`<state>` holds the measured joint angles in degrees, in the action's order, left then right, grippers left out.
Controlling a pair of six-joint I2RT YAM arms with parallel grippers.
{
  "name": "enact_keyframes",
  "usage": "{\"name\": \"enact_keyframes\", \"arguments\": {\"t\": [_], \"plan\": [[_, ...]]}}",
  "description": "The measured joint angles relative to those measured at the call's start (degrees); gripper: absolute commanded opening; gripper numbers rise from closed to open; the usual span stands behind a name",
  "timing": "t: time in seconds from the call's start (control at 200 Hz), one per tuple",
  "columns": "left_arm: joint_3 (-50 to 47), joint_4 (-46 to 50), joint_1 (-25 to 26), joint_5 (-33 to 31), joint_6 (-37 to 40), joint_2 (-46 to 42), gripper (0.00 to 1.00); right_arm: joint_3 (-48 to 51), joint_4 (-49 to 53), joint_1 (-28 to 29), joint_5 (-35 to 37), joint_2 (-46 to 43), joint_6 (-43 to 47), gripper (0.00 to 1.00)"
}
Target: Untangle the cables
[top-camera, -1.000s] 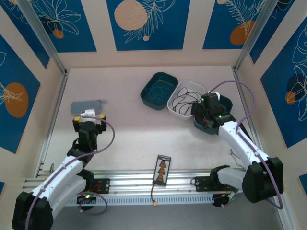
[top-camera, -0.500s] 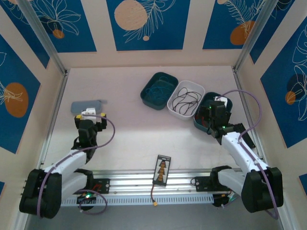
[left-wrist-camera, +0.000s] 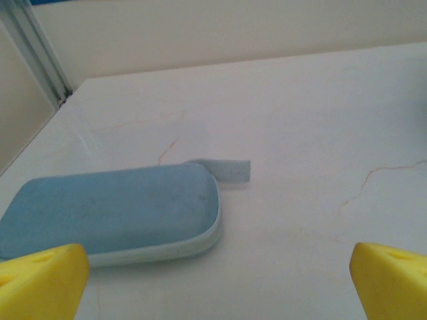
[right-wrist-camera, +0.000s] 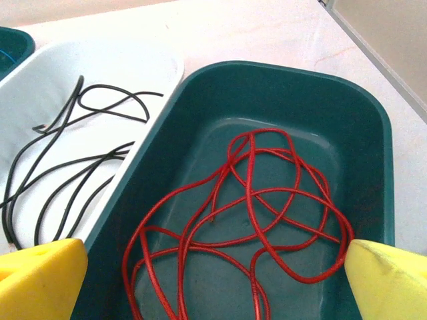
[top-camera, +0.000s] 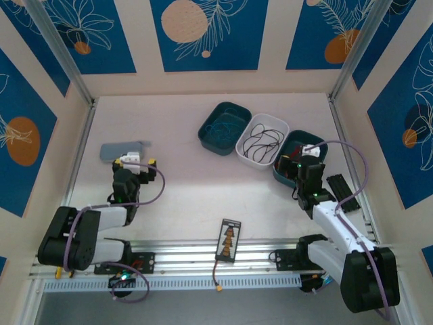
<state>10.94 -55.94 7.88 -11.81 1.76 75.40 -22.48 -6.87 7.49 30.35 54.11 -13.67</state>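
Observation:
The cables lie sorted by colour in three trays. Red cables (right-wrist-camera: 247, 213) loop loosely on the floor of the right teal tray (right-wrist-camera: 373, 133), which is partly covered by my right arm in the top view. Black cables (right-wrist-camera: 73, 160) rest in the white tray (top-camera: 252, 130). Thin blue cables (top-camera: 223, 127) sit in the left teal tray (top-camera: 211, 115). My right gripper (right-wrist-camera: 217, 277) hangs open at the near end of the right teal tray (top-camera: 318, 144), with nothing between its yellow fingers (right-wrist-camera: 43, 277). My left gripper (left-wrist-camera: 220, 280) is open and holds nothing, far left on the table.
A blue pouch (left-wrist-camera: 113, 210) with a grey tab lies just beyond my left gripper, also seen from above as the pouch (top-camera: 124, 149). A black card (top-camera: 229, 239) and a wire with an orange plug (top-camera: 220, 290) rest on the near rail. Walls enclose the table.
My right arm has shifted a little at the near end of the right teal tray. My left arm has lowered its gripper a little.

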Motion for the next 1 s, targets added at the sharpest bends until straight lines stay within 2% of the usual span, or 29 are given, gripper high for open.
{"name": "enact_keyframes", "arguments": {"t": [0.12,0.29,0.39,0.455,0.605,0.995], "plan": [[-0.02,-5.09,-1.84,4.04,0.33,4.2,1.0,0.87,-2.49,-0.37,-1.07,0.11,0.59,0.99],[0.02,-13.31,-4.22,10.29,0.31,15.93,1.0,1.29,-5.97,-1.55,-2.54,0.98,1.2,0.99],[0.74,-12.61,-6.56,14.19,0.0,16.09,1.0,2.54,-8.74,-3.21,-4.17,1.7,1.22,0.99],[4.46,-7.52,-7.85,16.98,-0.13,15.82,1.0,3.23,-10.6,-4.48,-5.27,2.84,1.2,0.99],[9.35,-4.17,-8.04,20.61,-0.11,15.08,1.0,3.96,-16.09,-6.08,-7.19,8.24,1.2,0.99],[9.38,-1.38,-8.04,21.51,-0.13,14.99,1.0,3.37,-31.54,-7.28,-10.97,24.3,1.22,0.99]]}}
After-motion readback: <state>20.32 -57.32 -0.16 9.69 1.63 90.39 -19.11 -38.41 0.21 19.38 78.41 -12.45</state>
